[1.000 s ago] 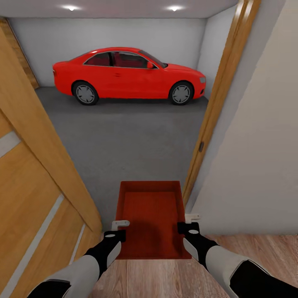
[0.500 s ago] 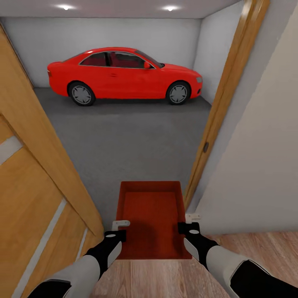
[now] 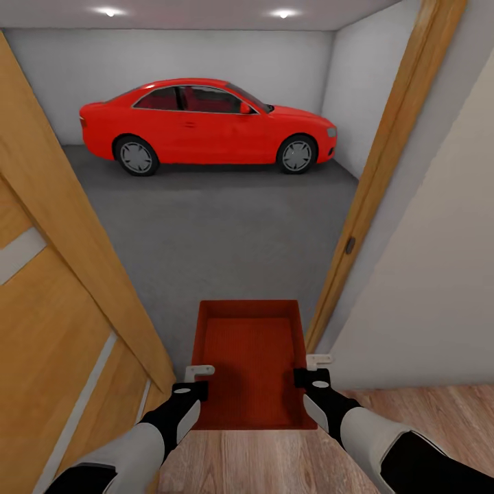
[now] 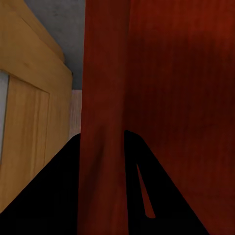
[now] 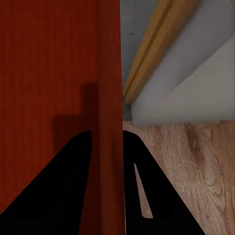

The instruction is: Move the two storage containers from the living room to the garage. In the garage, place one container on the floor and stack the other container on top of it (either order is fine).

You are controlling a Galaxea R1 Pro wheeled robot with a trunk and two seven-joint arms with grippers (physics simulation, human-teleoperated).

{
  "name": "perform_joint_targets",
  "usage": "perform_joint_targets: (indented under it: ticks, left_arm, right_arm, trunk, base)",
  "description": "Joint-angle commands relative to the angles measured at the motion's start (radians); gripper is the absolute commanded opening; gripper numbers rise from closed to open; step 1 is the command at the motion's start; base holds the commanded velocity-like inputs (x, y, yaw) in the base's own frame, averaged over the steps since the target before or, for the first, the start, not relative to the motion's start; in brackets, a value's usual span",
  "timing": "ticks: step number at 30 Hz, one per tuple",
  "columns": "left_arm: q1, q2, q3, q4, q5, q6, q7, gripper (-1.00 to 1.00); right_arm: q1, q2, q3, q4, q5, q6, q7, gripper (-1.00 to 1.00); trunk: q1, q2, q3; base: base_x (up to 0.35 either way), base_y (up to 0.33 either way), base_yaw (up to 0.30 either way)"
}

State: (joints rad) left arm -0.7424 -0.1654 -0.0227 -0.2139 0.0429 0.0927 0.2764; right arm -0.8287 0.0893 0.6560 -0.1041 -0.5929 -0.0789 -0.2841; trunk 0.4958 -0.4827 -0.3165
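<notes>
Now the whole head view is sitting a little differently than a second ago: the oak door [image 3: 62,302] at the left is lying slightly further in and the door frame [image 3: 384,171] at the right further out toward the edge, and more of the dark grey concrete floor [image 3: 219,233] of the garage is showing between them, so the camera is moving forward through the doorway. The red car [image 3: 206,123] is staying parked side-on against the pale far wall.

One orange-red storage container [image 3: 250,363] is being carried low in front of the trunk, level, its far end already over the concrete and its near end over the light wood-plank floor [image 3: 425,412] of the room behind. Both arms are keeping the same hold as before. The left gripper [image 3: 194,381] is pinching the container's left side wall; in the left wrist view that thin wall [image 4: 103,117] is running straight between the two dark fingers [image 4: 54,196], one inside the box and one outside. The right gripper [image 3: 312,369] is clamping the right side wall [image 5: 110,98] in the same way, with its fingers [image 5: 63,191] straddling the wall and pressed against it.

The container is standing open-topped, and its red bottom is showing bare.
</notes>
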Motion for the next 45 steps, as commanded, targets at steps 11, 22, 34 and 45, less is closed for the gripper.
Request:
perform_joint_targets:
  ticks: [11,22,34,45]
  left_arm:
    - [0.0,0.001,-0.019,-0.006,-0.021,0.007,0.024,-1.0]
    - [0.0,0.001,-0.019,-0.007,-0.021,0.007,0.026,-1.0]
    - [0.0,0.001,-0.018,-0.006,-0.021,0.008,0.026,-1.0]
    - [0.0,0.002,-0.019,-0.005,-0.021,0.009,0.026,-1.0]
  right_arm:
    - [-0.001,-0.005,-0.009,0.023,-0.025,-0.007,-0.03,-1.0]
    - [-0.001,-0.008,-0.009,0.023,-0.025,-0.007,-0.03,-1.0]
    - [-0.001,-0.006,-0.009,0.023,-0.025,-0.007,-0.03,-1.0]
    - [-0.001,-0.007,-0.009,0.023,-0.025,-0.007,-0.03,-1.0]
  trunk:
    - [0.0,-0.002,-0.001]
    - [0.0,-0.002,-0.001]
    - [0.0,-0.002,-0.001]
    - [0.0,-0.002,-0.001]
  base:
    - [0.0,0.0,0.0]
    - [0.0,0.0,0.0]
    - [0.162,0.0,0.0]
    - [0.321,0.0,0.0]
